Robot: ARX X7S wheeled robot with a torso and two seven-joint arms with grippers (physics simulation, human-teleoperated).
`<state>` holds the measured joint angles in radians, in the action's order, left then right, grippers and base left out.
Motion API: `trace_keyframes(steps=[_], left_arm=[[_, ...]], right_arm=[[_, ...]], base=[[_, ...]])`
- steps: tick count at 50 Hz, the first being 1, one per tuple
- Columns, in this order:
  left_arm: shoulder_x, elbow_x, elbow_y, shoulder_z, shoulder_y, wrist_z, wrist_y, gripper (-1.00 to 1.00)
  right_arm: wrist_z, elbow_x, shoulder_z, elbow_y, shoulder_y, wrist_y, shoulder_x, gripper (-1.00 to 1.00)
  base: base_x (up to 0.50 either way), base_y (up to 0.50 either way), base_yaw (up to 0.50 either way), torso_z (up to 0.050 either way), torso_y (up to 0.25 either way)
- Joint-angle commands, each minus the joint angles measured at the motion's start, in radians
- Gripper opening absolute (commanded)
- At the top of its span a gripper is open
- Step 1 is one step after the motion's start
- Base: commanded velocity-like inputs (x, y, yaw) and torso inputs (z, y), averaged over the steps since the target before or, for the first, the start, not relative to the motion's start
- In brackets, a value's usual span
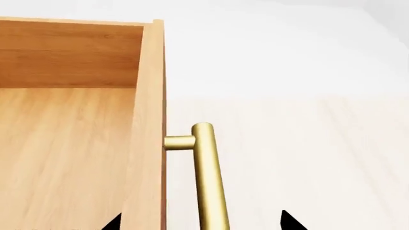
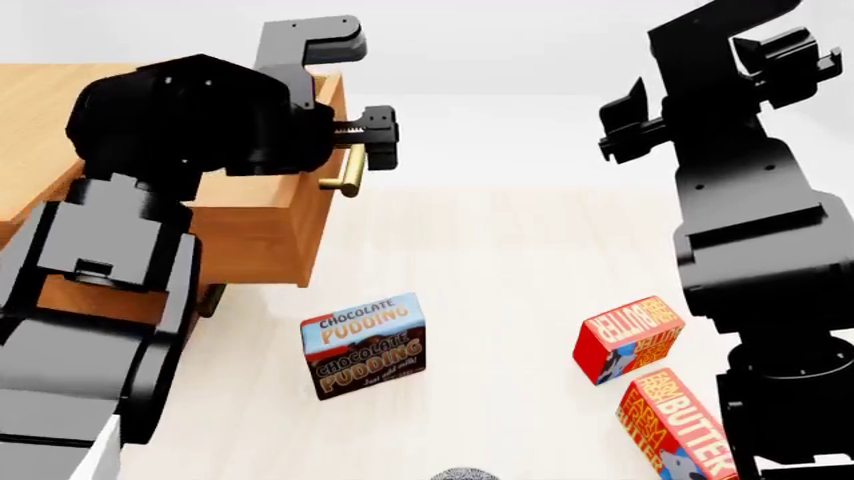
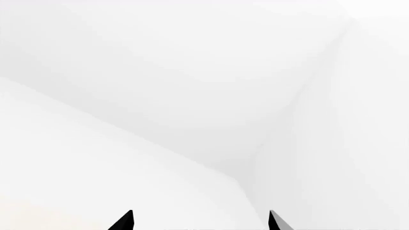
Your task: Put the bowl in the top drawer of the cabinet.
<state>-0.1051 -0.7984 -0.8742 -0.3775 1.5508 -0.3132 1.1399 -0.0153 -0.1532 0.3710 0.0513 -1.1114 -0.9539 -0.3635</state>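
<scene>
Far left in your head view is the cabinet (image 2: 34,110), its flat top partly behind your L arm. The top drawer (image 1: 64,143) is pulled out; the L wrist cam looks down into its wood box. Your L end effector (image 1: 201,223) is released, w/ its two black tips spread wide. One tip is on the inside of the drawer front and the other is out past the brass handle (image 1: 211,182), so front and handle sit between them. Neither tip looks to be touching the bar.

Next, on the pale wood surface (image 2: 507,260) in front of the drawer, a chocolate pudding box (image 2: 364,345) stands up. At the very bottom edge of the head view there's a small grey round bit (image 2: 463,474). It may be the bowl, but too little shows to tell. It is not in the drawer.

Further right are two red boxes (image 2: 627,338), just beside each other. Your R end effector (image 3: 199,221) is up high, released, w/ nothing between its tips, only white wall in front.
</scene>
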Motion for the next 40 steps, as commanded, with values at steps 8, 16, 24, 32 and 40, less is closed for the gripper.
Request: trace_keyframes(steps=[8, 16, 24, 32, 40], left_arm=[[-0.034, -0.346, 0.464, 0.205, -0.006, -0.160, 0.077, 1.00], [-0.054, -0.488, 0.685, 0.305, -0.048, -0.319, 0.160, 1.00], [-0.076, -0.641, 0.815, 0.377, -0.121, -0.463, 0.241, 1.00], [-0.092, -0.835, 0.902, 0.414, -0.252, -0.615, 0.307, 1.00], [-0.136, -0.957, 1.044, 0.392, -0.390, -0.656, 0.352, 1.00]], right_arm=[[0.002, 0.001, 0.006, 0.000, 0.006, 0.000, 0.003, 1.00], [0.006, 0.007, -0.002, -0.022, 0.032, -0.002, 0.002, 1.00], [-0.001, 0.033, -0.073, -0.176, 0.088, -0.065, -0.013, 1.00], [-0.004, 0.044, -0.113, -0.256, 0.107, -0.110, -0.021, 1.00], [0.017, 0.041, -0.143, -0.265, 0.093, -0.104, -0.015, 1.00]], base=[[0.00, 0.00, 0.00, 0.000, 0.004], [0.00, 0.00, 0.00, 0.000, 0.000], [0.00, 0.00, 0.00, 0.000, 0.000], [0.00, 0.00, 0.00, 0.000, 0.000], [0.00, 0.00, 0.00, 0.000, 0.000]])
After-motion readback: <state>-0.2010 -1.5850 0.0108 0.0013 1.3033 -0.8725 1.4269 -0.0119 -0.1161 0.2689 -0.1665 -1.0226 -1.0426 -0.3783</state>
